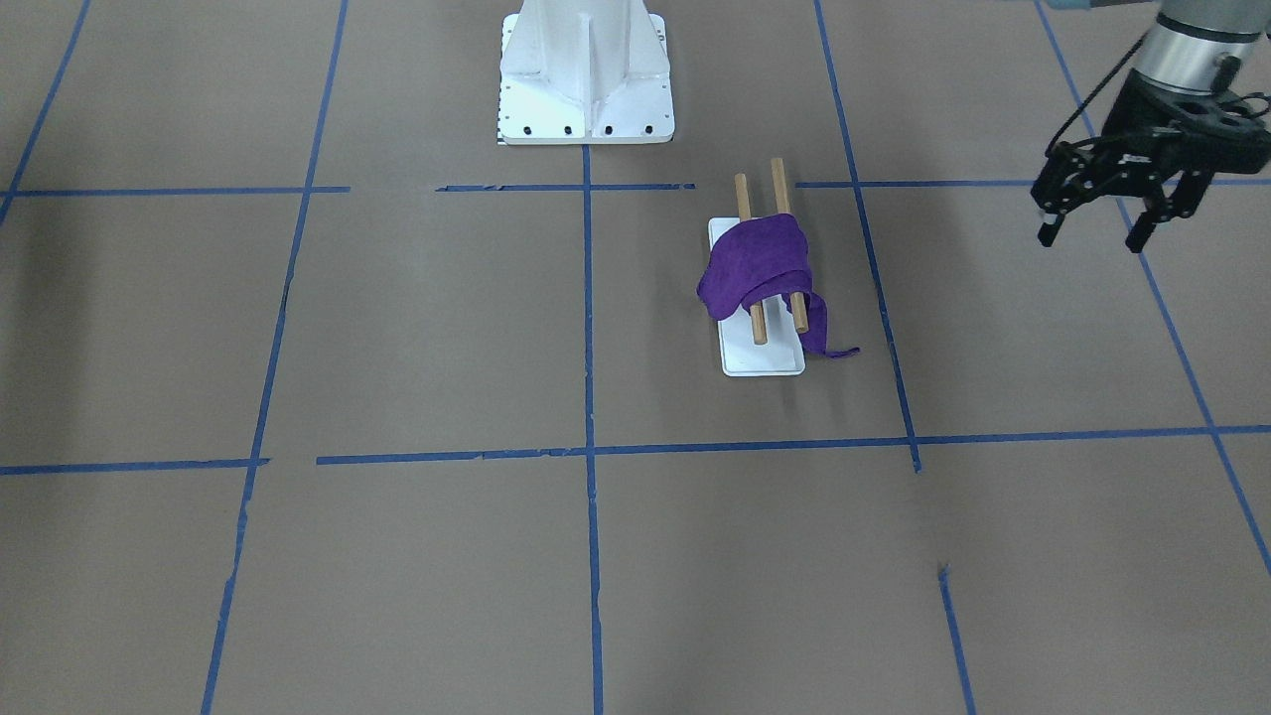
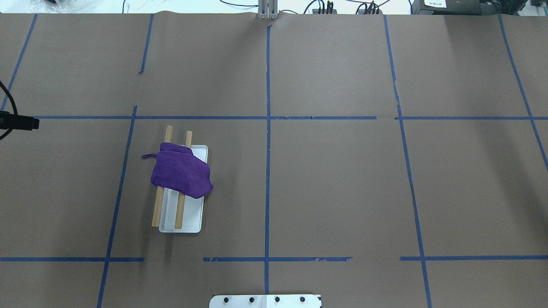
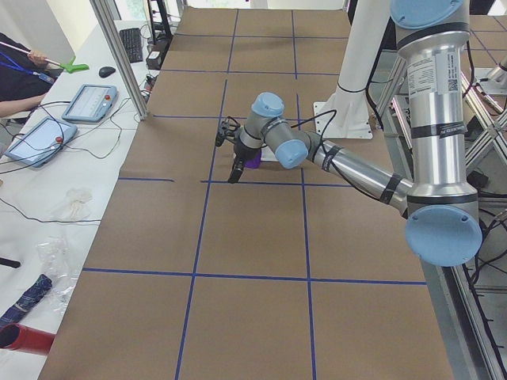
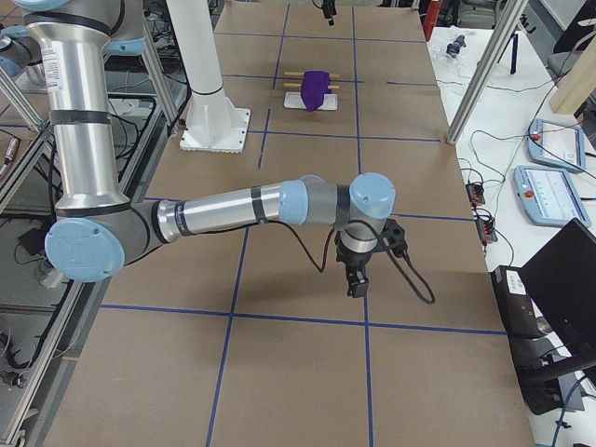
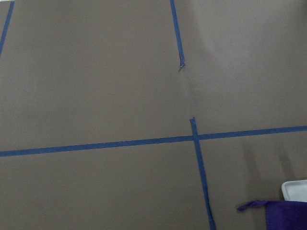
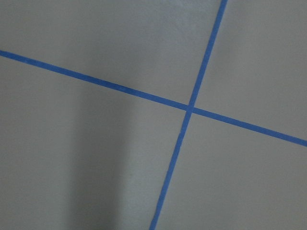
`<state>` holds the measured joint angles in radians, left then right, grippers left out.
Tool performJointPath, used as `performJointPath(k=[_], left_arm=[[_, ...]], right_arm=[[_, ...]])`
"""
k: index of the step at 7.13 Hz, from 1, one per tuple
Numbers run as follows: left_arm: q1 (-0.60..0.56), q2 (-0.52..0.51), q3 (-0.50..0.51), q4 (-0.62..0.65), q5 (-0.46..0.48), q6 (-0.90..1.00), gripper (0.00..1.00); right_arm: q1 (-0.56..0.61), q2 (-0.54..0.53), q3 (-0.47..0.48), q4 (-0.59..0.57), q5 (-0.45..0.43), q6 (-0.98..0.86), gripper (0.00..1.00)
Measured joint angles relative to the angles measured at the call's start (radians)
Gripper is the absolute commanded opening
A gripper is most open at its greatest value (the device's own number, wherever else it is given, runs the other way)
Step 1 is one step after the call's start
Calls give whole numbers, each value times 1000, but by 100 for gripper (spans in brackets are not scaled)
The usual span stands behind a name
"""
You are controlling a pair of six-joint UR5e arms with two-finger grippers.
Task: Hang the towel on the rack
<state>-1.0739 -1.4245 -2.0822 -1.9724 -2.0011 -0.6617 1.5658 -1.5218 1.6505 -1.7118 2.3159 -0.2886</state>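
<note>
The deep-purple towel (image 1: 760,263) lies draped across the two wooden rods (image 1: 741,194) of the rack, whose white base (image 1: 765,359) sits on the table. A thin loop at its corner trails off the side (image 1: 839,352). From overhead, the towel (image 2: 180,173) covers the far half of the rack (image 2: 188,220). My left gripper (image 1: 1092,238) is open and empty, held above the table well off to the rack's side. The left wrist view catches the towel's corner (image 5: 288,215). My right gripper (image 4: 357,279) shows only in the exterior right view, far from the rack, and it is empty, but I cannot tell whether it is open or closed.
The table is covered in brown paper with a grid of blue tape lines (image 2: 267,171). The robot's white pedestal base (image 1: 586,74) stands behind the rack. Tablets and cables (image 3: 87,103) lie on a side table beyond the table's edge.
</note>
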Motion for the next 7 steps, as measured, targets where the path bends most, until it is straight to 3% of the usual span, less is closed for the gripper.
performJointPath(k=[2, 4, 7], left_arm=[[-162, -2, 129, 53, -105, 249, 100], [-284, -15, 192, 218, -145, 458, 100], [-469, -22, 339, 292, -303, 681, 100]], right_arm=[[1, -19, -132, 165, -2, 49, 100], [0, -17, -139, 194, 17, 178, 100], [1, -15, -129, 198, 92, 225, 100]])
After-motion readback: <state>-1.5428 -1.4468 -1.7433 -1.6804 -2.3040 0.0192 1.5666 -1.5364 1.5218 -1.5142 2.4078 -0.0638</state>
